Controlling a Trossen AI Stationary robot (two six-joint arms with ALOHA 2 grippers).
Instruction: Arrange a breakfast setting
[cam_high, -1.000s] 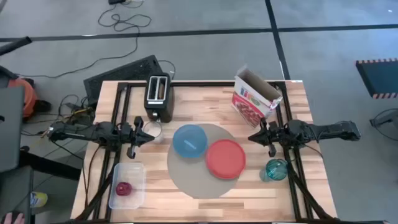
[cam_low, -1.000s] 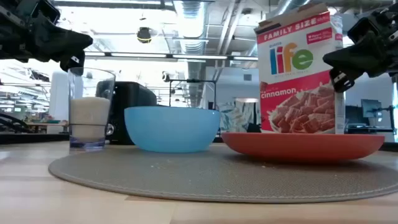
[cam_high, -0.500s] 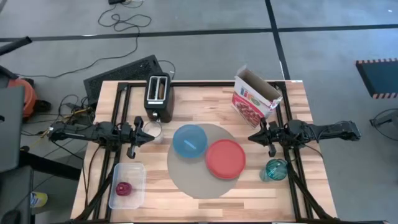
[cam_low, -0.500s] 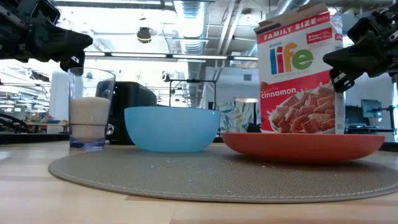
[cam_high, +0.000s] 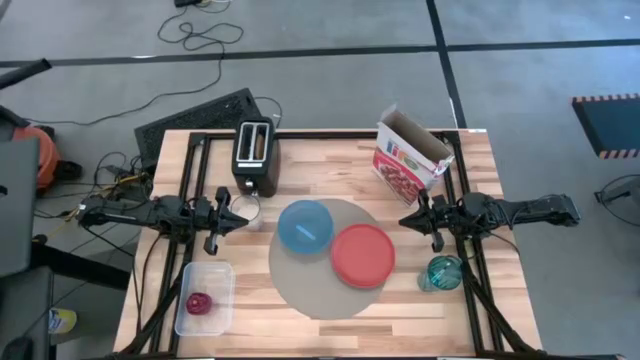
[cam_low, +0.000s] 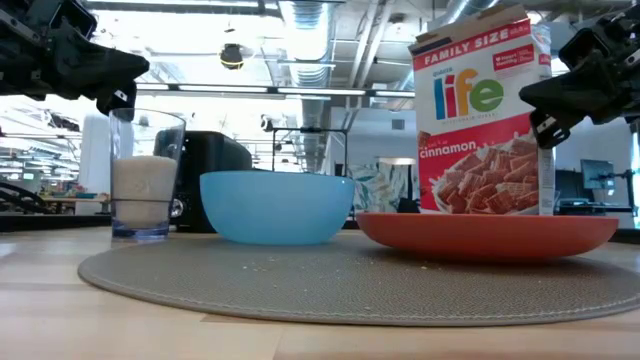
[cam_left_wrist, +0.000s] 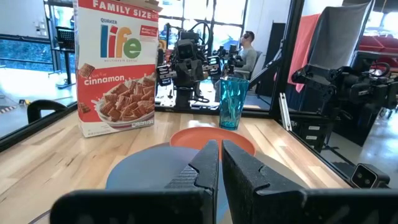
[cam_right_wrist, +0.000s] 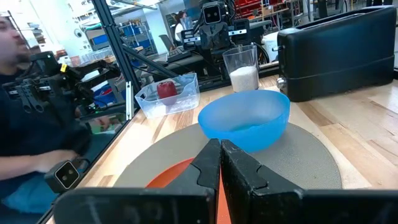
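Observation:
A round grey-beige mat (cam_high: 318, 288) lies at the table's middle. On it stand a light-blue bowl (cam_high: 305, 225) and a red-orange plate (cam_high: 362, 255), both empty. A teal glass (cam_high: 443, 272) stands on the table right of the mat. A red apple (cam_high: 199, 303) lies in a clear tub (cam_high: 213, 280) at the near left. My left gripper (cam_high: 232, 213) is shut and empty, held above the table left of the bowl. My right gripper (cam_high: 407, 222) is shut and empty, right of the plate. No spoon shows.
A black-and-silver toaster (cam_high: 255, 156) stands at the far left. A clear glass of milk (cam_low: 146, 186) stands near it, below my left gripper. An open cereal box (cam_high: 408, 158) stands at the far right. A person (cam_right_wrist: 28, 118) sits beyond the table's left side.

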